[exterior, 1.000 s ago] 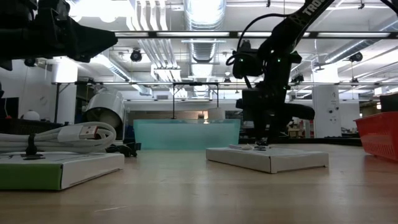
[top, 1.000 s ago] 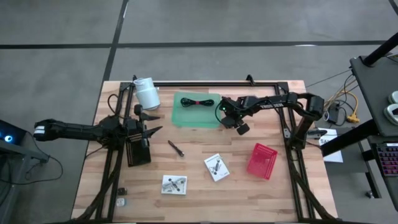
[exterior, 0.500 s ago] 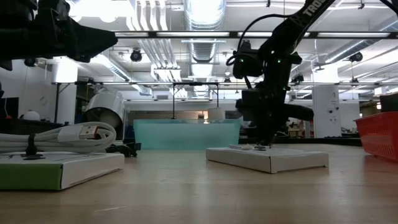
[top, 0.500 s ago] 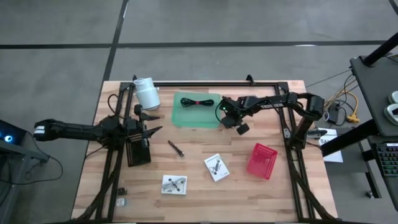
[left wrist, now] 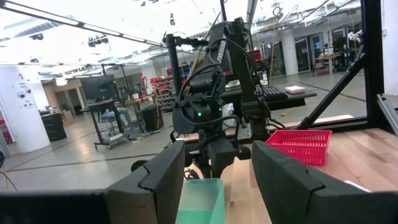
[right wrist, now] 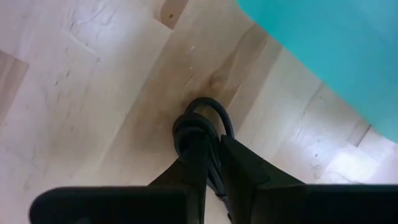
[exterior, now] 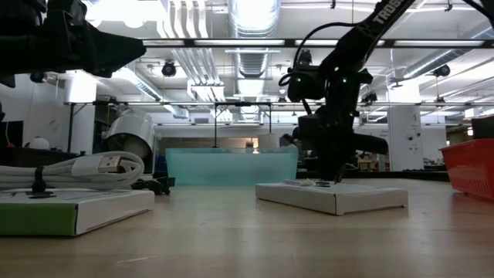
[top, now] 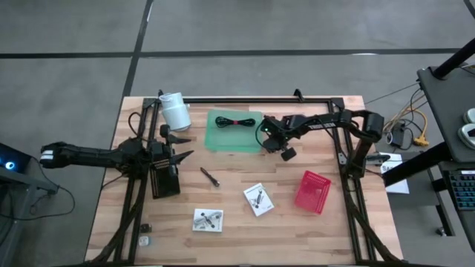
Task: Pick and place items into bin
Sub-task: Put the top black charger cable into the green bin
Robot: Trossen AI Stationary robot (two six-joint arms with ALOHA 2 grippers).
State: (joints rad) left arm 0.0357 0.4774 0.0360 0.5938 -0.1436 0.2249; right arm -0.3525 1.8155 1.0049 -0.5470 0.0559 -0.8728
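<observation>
Here the right gripper [right wrist: 208, 155] pinches 1 half-hidden, apparently coiled black cable bundle [right wrist: 199, 127].

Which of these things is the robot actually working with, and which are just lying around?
Job: green bin, cable bundle inside it, second cable bundle in the right end effector.
Lying about: pen-like tool, two packets, white roll, red basket, waiting left end effector.

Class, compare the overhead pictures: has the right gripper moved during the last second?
Yes, slightly. The right gripper has edged down toward the table.
</observation>
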